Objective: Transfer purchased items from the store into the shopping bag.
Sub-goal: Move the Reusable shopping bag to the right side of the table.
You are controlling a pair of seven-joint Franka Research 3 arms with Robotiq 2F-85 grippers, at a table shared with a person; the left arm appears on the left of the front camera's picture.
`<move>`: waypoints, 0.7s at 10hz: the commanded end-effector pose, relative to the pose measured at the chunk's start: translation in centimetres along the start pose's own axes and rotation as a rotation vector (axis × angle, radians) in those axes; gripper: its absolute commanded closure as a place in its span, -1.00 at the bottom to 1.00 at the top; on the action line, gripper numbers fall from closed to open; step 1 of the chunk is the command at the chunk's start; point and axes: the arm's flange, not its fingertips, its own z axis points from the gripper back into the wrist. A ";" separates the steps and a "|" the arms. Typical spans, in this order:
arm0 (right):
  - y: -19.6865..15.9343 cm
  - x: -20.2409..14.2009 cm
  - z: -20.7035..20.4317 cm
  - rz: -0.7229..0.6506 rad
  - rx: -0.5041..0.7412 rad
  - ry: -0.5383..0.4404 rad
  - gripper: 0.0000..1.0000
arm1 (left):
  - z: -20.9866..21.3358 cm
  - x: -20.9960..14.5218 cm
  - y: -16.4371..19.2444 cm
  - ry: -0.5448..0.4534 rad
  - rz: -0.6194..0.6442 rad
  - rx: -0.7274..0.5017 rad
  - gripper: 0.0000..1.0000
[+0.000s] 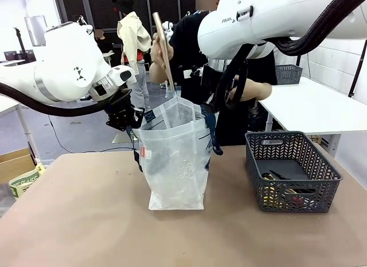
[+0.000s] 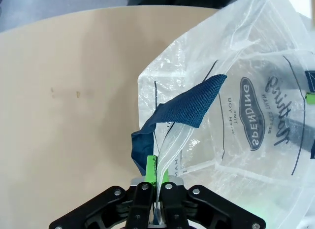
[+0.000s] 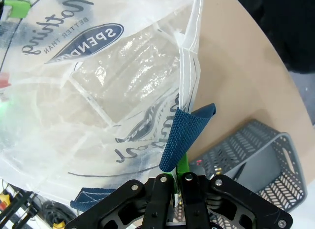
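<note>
Bag (image 1: pixel 175 163) clear, navy handles (image 2: pixel 189 106) — basket (image 1: pixel 309 192) grey herringbone.

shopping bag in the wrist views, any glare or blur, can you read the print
Left wrist view: shopping bag sharp, print legible but sideways and mirrored, plastic washes out white toward the top right. Right wrist view: also sharp, print mirrored, mild sheen on the creases; the table edge bows from the wide lens.

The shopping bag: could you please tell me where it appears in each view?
Front view: shopping bag upright, picture centre.
Left wrist view: right half, edge pinched in left pincer.
Right wrist view: left side, edge pinched in right pincer.
Shared landmark: the tan table.
</note>
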 end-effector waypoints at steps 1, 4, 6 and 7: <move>0.0 0.0 -0.1 -0.004 0.001 0.001 1.00 | 0.4 -0.6 0.7 -0.005 -0.056 -0.038 1.00; 0.0 0.0 -0.1 -0.004 0.001 0.001 1.00 | 0.5 -0.5 0.8 -0.004 -0.058 -0.037 1.00; 0.0 0.0 -0.1 -0.004 0.001 0.001 1.00 | 0.5 -0.5 0.9 -0.012 -0.048 -0.033 1.00; 0.0 0.0 -0.1 -0.004 0.001 0.001 1.00 | 0.5 -0.5 0.9 -0.004 -0.050 -0.027 1.00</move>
